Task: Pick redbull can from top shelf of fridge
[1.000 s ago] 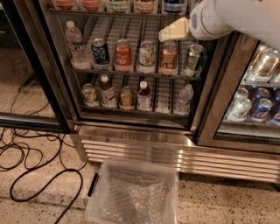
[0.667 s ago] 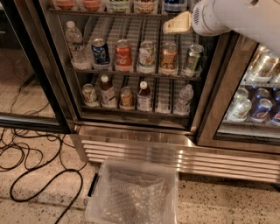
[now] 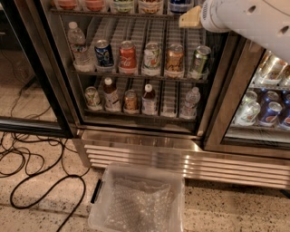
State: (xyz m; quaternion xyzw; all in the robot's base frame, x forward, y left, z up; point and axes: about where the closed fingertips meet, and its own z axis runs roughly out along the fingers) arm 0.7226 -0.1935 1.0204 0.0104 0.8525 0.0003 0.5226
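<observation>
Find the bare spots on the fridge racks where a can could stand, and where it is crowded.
On the lowest rack, one slot is bare between a small bottle and the water bottle. The middle rack is packed along its front, Pepsi can to green can. The claw hangs at the right end of the top shelf, near the redbull can.

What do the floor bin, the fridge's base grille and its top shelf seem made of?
The bin: clear, slightly cloudy plastic, since its walls look see-through. The base grille: probably brushed steel, with bright glints along its ribs. The top shelf: thin grey metal wire, apparently. The gripper is at that shelf's right end.
</observation>
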